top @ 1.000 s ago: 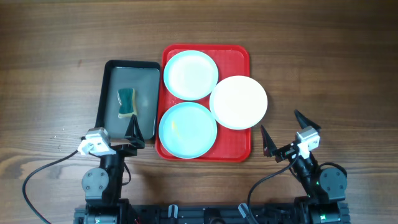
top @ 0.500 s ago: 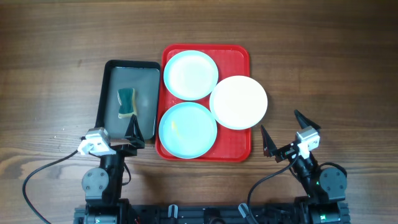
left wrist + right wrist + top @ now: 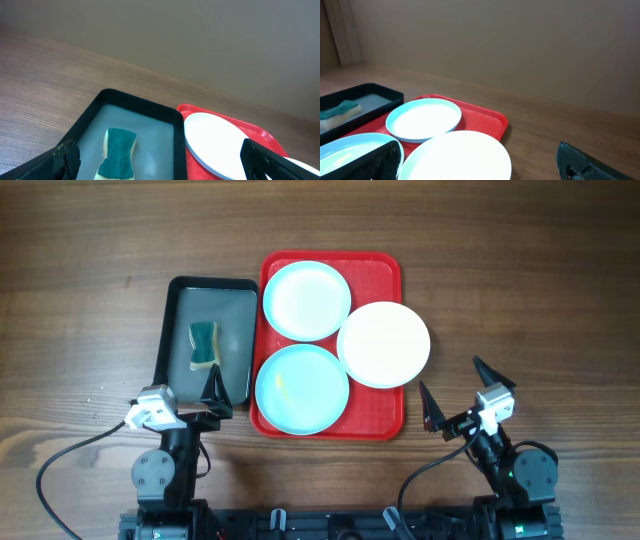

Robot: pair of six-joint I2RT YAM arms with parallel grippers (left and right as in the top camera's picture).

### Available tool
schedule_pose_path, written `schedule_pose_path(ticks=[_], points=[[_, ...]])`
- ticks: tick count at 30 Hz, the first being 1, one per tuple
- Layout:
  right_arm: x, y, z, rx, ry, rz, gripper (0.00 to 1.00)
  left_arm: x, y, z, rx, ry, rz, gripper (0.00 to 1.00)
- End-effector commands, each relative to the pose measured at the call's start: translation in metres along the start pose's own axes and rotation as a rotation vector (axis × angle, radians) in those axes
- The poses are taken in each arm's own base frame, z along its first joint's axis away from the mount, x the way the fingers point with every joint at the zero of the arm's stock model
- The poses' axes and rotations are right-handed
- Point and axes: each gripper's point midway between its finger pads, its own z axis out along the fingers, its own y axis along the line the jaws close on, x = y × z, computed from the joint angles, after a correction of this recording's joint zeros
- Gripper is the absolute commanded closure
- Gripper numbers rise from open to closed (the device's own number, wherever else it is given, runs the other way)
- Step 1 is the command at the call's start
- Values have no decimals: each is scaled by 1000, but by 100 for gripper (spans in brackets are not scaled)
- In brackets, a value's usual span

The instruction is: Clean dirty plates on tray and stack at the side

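Soft, even light falls from above on the worktop (image 3: 80,260), so the wood grain reads clearly and shadows are short and faint. The white plate (image 3: 384,344) is the brightest patch, close to washed out (its surface shows almost no detail), and the red tray (image 3: 385,280) looks strongly saturated. A pale sheen lies on the floor of the dark pan (image 3: 235,315). The overhead view is sharp, with little distortion at its edges. Both wrist views are dimmer and softer. The wall behind is a flat muddy brown, and the left end effector (image 3: 159,150) and right end effector (image 3: 480,150) show only as dark, blurred masses in the lower corners.
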Motion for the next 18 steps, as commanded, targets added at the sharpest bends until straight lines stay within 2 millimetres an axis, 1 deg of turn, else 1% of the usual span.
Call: schedule_pose_path(ticks=[1, 14, 18], points=[[1, 3, 0, -16, 1, 5, 0, 0, 2, 0, -12, -4, 21, 0], [1, 3, 0, -16, 1, 6, 0, 0, 2, 0, -12, -4, 21, 0], [0, 12, 1, -54, -1, 2, 0, 0, 2, 0, -12, -4, 20, 0]])
